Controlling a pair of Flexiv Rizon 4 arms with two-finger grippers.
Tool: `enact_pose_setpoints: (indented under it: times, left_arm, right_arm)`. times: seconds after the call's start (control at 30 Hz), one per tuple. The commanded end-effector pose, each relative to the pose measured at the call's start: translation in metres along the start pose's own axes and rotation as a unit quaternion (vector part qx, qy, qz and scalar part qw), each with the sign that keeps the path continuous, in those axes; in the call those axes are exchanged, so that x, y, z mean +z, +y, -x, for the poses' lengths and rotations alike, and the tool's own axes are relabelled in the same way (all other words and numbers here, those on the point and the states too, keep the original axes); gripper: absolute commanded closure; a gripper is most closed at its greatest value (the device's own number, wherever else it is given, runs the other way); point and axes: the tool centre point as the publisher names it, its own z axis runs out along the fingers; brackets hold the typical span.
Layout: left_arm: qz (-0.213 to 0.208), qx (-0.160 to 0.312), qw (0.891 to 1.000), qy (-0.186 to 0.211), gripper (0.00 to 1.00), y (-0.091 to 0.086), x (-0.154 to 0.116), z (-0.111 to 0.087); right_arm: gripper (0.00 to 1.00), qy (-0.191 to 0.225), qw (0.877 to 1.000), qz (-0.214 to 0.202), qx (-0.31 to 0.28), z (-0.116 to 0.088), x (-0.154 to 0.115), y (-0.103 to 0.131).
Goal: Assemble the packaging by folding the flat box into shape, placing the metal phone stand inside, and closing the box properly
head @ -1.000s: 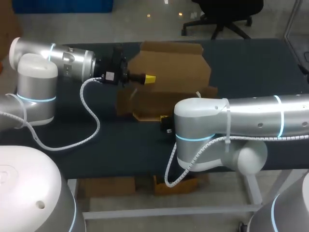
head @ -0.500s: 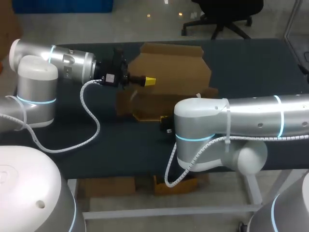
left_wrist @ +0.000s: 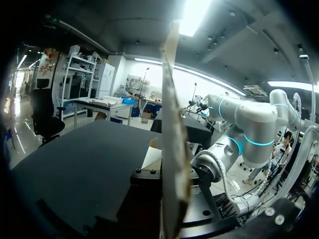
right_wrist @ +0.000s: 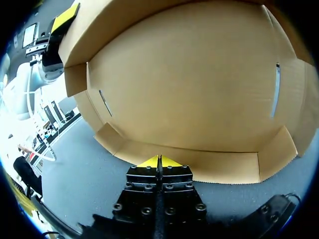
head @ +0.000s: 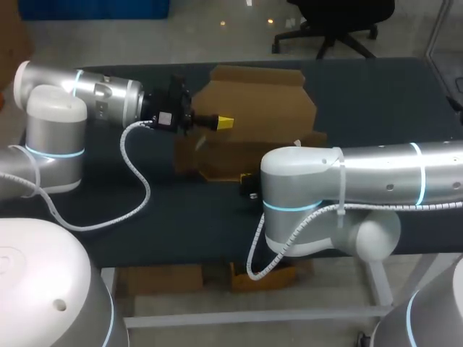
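Cardboard stands edge-on in the left end effector (head: 221, 121). In its wrist view a panel of the box (head: 260, 101) rises straight up out of the middle of it, with dark finger bodies close on either side. I judge it clenched on that panel and holding it raised, though the yellow tips are hidden there. Ahead of and below this end effector the rest of the box lies half opened on the dark worktop (head: 376, 101), a broad brown sheet with short side flaps turned up. The right end effector (right_wrist: 158, 162) is pressed shut with nothing between its tips. They sit right at the low near flap (right_wrist: 214, 167) of the box, and the wide inner face with its two slots spreads just ahead of it. The metal phone stand shows in no view. The step in hand, as I judge it, is the folding: walls are partly raised but there is no closed shape yet. The next move calls for the right end effector to steady or push the near flap while the left swings its panel over, keeping the crease square so the flaps line up with the slots
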Motion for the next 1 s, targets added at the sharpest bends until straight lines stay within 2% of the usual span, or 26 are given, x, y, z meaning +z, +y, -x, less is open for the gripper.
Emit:
enact_pose_setpoints:
  times: [0.03,1.0]
  left_arm:
    - [-0.002,0.001,1.000,-0.003,1.00,0.0030,0.0006,-0.0009]
    - [-0.008,0.011,1.000,-0.009,1.00,0.0024,-0.0003,0.0024]
  right_arm:
    - [1.00,-0.003,1.000,0.001,0.000,0.0007,0.0046,-0.0056]
    - [1.00,-0.003,1.000,0.001,0.000,0.0007,0.0046,-0.0056]
